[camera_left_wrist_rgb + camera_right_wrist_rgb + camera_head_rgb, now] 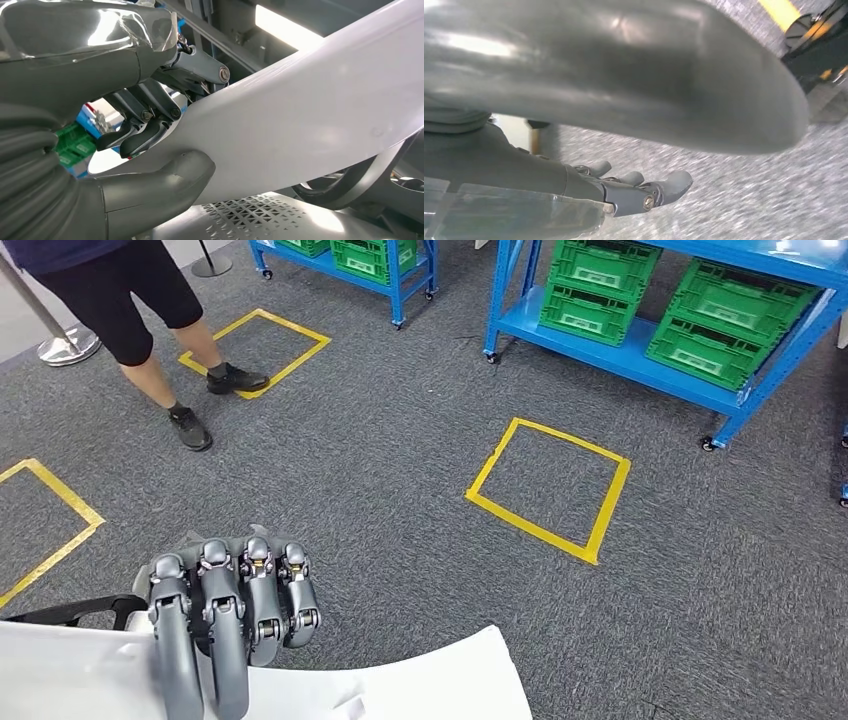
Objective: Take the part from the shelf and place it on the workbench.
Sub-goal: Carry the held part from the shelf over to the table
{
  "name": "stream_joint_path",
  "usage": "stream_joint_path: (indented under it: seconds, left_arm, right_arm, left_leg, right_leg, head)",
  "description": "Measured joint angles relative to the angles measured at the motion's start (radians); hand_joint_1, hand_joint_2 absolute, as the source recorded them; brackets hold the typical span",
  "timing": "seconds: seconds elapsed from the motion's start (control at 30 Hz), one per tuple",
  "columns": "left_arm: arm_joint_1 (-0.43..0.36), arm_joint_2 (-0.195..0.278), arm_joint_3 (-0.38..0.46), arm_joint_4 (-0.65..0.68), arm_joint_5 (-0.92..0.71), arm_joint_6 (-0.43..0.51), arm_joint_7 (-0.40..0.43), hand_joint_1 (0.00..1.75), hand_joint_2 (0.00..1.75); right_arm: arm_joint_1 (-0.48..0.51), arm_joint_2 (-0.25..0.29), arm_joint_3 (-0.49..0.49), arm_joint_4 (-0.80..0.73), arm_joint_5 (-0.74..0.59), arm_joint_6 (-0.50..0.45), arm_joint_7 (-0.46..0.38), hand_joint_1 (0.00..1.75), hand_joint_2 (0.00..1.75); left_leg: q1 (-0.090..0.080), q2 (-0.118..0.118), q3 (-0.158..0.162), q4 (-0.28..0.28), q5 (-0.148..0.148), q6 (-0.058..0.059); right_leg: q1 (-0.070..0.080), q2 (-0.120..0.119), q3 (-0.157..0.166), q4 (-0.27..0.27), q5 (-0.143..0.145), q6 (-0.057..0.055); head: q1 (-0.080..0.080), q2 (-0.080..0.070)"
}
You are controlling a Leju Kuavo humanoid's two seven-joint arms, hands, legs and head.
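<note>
The part is a white curved panel (440, 685) at the bottom of the head view, held low in front of me over the grey carpet. My left hand (235, 620) grips it from the top, its fingers curled over the panel's edge. In the left wrist view the thumb (165, 180) presses one face of the white panel (310, 115) and the dark fingers (145, 135) press the other. My right hand (634, 190) hangs over the carpet, its fingers stretched out with nothing in them.
Blue wheeled shelves (610, 345) with green crates (735, 320) stand ahead on the right, another shelf (400, 280) further left. Yellow tape squares (550, 490) mark the carpet. A person (130, 310) stands at the far left beside a stanchion base (68, 345).
</note>
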Motion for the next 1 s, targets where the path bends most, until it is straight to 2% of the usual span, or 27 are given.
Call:
stream_joint_path:
  seconds: [0.03,0.1,0.13,0.17,0.23,0.3,0.33,0.37,0.4,0.43,0.47,0.5,0.53,0.6,0.63,0.67,0.73,0.8,0.83,0.87,0.9,0.93,1.0]
  left_arm:
    - [-0.002,0.000,-0.001,0.000,0.000,-0.002,0.000,1.75,1.75]
    - [-0.003,-0.001,-0.004,0.000,0.001,-0.005,-0.001,1.75,1.75]
    - [-0.004,-0.001,-0.005,0.000,0.001,-0.005,-0.001,1.75,1.75]
    - [-0.005,-0.003,-0.006,0.000,0.002,-0.006,-0.002,1.75,1.75]
    - [-0.005,-0.004,-0.009,0.002,0.005,-0.012,-0.002,1.75,1.75]
    - [-0.001,-0.003,-0.012,0.005,0.013,-0.022,-0.002,1.75,1.75]
    - [0.000,-0.002,-0.013,0.005,0.016,-0.027,-0.001,1.75,1.75]
    - [0.001,-0.001,-0.014,0.005,0.018,-0.032,-0.001,1.75,1.75]
    - [0.002,0.000,-0.015,0.006,0.018,-0.036,0.000,1.75,1.75]
    - [0.003,0.001,-0.016,0.006,0.017,-0.041,0.000,1.75,1.75]
    - [0.003,0.002,-0.017,0.006,0.016,-0.044,0.001,1.75,1.75]
    - [0.002,0.003,-0.019,0.006,0.011,-0.046,0.002,1.75,1.75]
    - [0.002,0.005,-0.021,0.007,0.005,-0.047,0.003,1.75,1.75]
    - [0.001,0.010,-0.025,0.008,-0.006,-0.046,0.005,1.75,1.75]
    - [0.001,0.012,-0.026,0.008,-0.010,-0.045,0.005,1.75,1.75]
    - [0.001,0.014,-0.027,0.008,-0.011,-0.043,0.004,1.75,1.75]
    - [0.000,0.016,-0.029,0.009,-0.009,-0.039,0.001,1.75,1.75]
    - [0.001,0.018,-0.031,0.011,-0.007,-0.036,0.001,1.75,1.75]
    - [0.001,0.019,-0.032,0.013,-0.005,-0.033,0.001,1.75,1.75]
    - [0.001,0.020,-0.034,0.014,-0.005,-0.030,0.001,1.75,1.75]
    - [0.002,0.020,-0.035,0.014,-0.004,-0.027,0.002,1.75,1.75]
    - [0.001,0.020,-0.036,0.015,-0.004,-0.024,0.002,1.75,1.75]
    - [-0.001,0.021,-0.038,0.014,-0.004,-0.020,0.002,1.75,1.75]
  right_arm:
    - [0.003,0.001,-0.007,-0.005,-0.001,0.004,0.013,0.00,0.00]
    - [0.007,0.001,-0.018,-0.014,-0.002,0.010,0.027,0.00,0.00]
    - [0.008,0.001,-0.021,-0.018,-0.003,0.011,0.030,0.00,0.00]
    - [0.009,0.001,-0.025,-0.021,-0.006,0.013,0.034,0.00,0.00]
    - [0.018,-0.002,-0.040,-0.031,-0.015,0.025,0.052,0.00,0.00]
    - [0.033,-0.004,-0.064,-0.051,-0.020,0.053,0.073,0.00,0.00]
    - [0.041,-0.003,-0.076,-0.065,-0.018,0.070,0.079,0.00,0.00]
    - [0.049,-0.002,-0.088,-0.082,-0.014,0.087,0.083,0.00,0.00]
    - [0.056,-0.001,-0.099,-0.099,-0.008,0.102,0.085,0.00,0.00]
    - [0.060,0.001,-0.109,-0.117,-0.001,0.115,0.086,0.00,0.00]
    - [0.064,0.003,-0.117,-0.132,0.007,0.125,0.084,0.00,0.00]
    - [0.066,0.006,-0.125,-0.145,0.016,0.133,0.080,0.00,0.00]
    - [0.066,0.008,-0.131,-0.154,0.024,0.137,0.076,0.00,0.00]
    - [0.065,0.013,-0.140,-0.168,0.039,0.141,0.065,0.00,0.00]
    - [0.064,0.014,-0.143,-0.173,0.043,0.141,0.061,0.00,0.00]
    - [0.064,0.015,-0.145,-0.175,0.047,0.140,0.057,0.00,0.00]
    - [0.067,0.017,-0.151,-0.178,0.052,0.136,0.054,0.00,0.00]
    - [0.071,0.017,-0.159,-0.178,0.057,0.129,0.053,0.00,0.00]
    - [0.071,0.017,-0.162,-0.178,0.060,0.125,0.053,0.00,0.00]
    - [0.069,0.016,-0.166,-0.177,0.062,0.120,0.053,0.00,0.00]
    - [0.067,0.016,-0.169,-0.177,0.064,0.115,0.053,0.00,0.00]
    - [0.064,0.017,-0.171,-0.175,0.066,0.110,0.053,0.00,0.00]
    - [0.059,0.018,-0.174,-0.170,0.072,0.101,0.053,0.00,0.00]
  left_leg:
    - [-0.005,0.006,0.005,-0.014,-0.002,0.005]
    - [-0.003,-0.022,0.011,-0.028,0.006,0.010]
    - [0.001,-0.034,0.019,-0.040,0.013,0.013]
    - [0.005,-0.047,0.028,-0.051,0.021,0.017]
    - [0.006,-0.075,0.035,-0.062,0.030,0.021]
    - [0.005,-0.109,0.032,-0.059,0.031,0.021]
    - [0.005,-0.126,0.031,-0.056,0.030,0.020]
    - [0.006,-0.142,0.030,-0.051,0.028,0.018]
    - [0.008,-0.157,0.029,-0.043,0.025,0.014]
    - [0.008,-0.171,0.026,-0.035,0.021,0.008]
    - [0.008,-0.183,0.022,-0.024,0.016,0.002]
    - [0.009,-0.192,0.015,-0.016,0.013,-0.004]
    - [0.009,-0.200,0.010,-0.011,0.011,-0.008]
    - [0.011,-0.210,0.000,-0.006,0.011,-0.014]
    - [0.011,-0.194,-0.005,0.004,0.006,-0.018]
    - [0.012,-0.168,-0.016,0.027,-0.009,-0.023]
    - [0.014,-0.105,-0.066,0.131,-0.064,-0.033]
    - [0.020,-0.085,-0.130,0.257,-0.114,-0.038]
    - [0.021,-0.082,-0.145,0.283,-0.117,-0.037]
    - [0.021,-0.080,-0.139,0.270,-0.102,-0.033]
    - [0.018,-0.073,-0.111,0.218,-0.074,-0.026]
    - [0.012,-0.052,-0.070,0.143,-0.045,-0.014]
    - [-0.002,-0.009,-0.010,0.029,-0.014,0.006]
  right_leg:
    - [0.001,-0.012,0.002,-0.001,-0.002,0.003]
    - [0.003,-0.032,0.007,-0.005,-0.005,0.009]
    - [0.002,-0.020,0.007,0.002,-0.011,0.011]
    - [0.001,0.004,-0.003,0.028,-0.025,0.010]
    - [-0.002,0.066,-0.057,0.139,-0.072,0.006]
    - [-0.004,0.088,-0.118,0.250,-0.106,0.007]
    - [-0.006,0.090,-0.127,0.261,-0.101,0.013]
    - [-0.009,0.093,-0.116,0.231,-0.080,0.023]
    - [-0.014,0.102,-0.088,0.166,-0.048,0.035]
    - [-0.017,0.117,-0.062,0.106,-0.021,0.042]
    - [-0.020,0.134,-0.039,0.055,-0.002,0.042]
    - [-0.019,0.147,-0.027,0.029,0.007,0.035]
    - [-0.016,0.152,-0.027,0.028,0.006,0.024]
    - [-0.014,0.136,-0.026,0.027,0.009,0.007]
    - [-0.015,0.127,-0.025,0.027,0.010,0.001]
    - [-0.016,0.117,-0.025,0.026,0.010,-0.005]
    - [-0.013,0.096,-0.024,0.025,0.009,-0.013]
    - [-0.007,0.070,-0.025,0.025,0.007,-0.017]
    - [-0.004,0.056,-0.025,0.025,0.006,-0.018]
    - [-0.001,0.043,-0.025,0.025,0.005,-0.019]
    - [0.003,0.031,-0.025,0.025,0.005,-0.019]
    - [0.006,0.020,-0.023,0.024,0.004,-0.020]
    - [0.011,-0.001,-0.020,0.023,0.002,-0.018]
  head:
    - [0.000,0.000]
    - [0.000,0.000]
    - [0.001,0.000]
    - [0.001,0.000]
    - [0.006,0.000]
    - [0.009,0.000]
    - [0.009,0.000]
    - [0.009,0.000]
    - [0.009,0.000]
    - [0.009,0.000]
    - [0.010,0.000]
    - [0.010,0.000]
    - [0.010,0.000]
    - [0.009,0.000]
    - [0.008,0.000]
    - [0.005,0.000]
    - [0.000,0.000]
    - [-0.002,0.000]
    - [-0.002,0.000]
    - [-0.003,0.000]
    - [-0.002,0.000]
    - [-0.002,0.000]
    - [0.000,0.000]
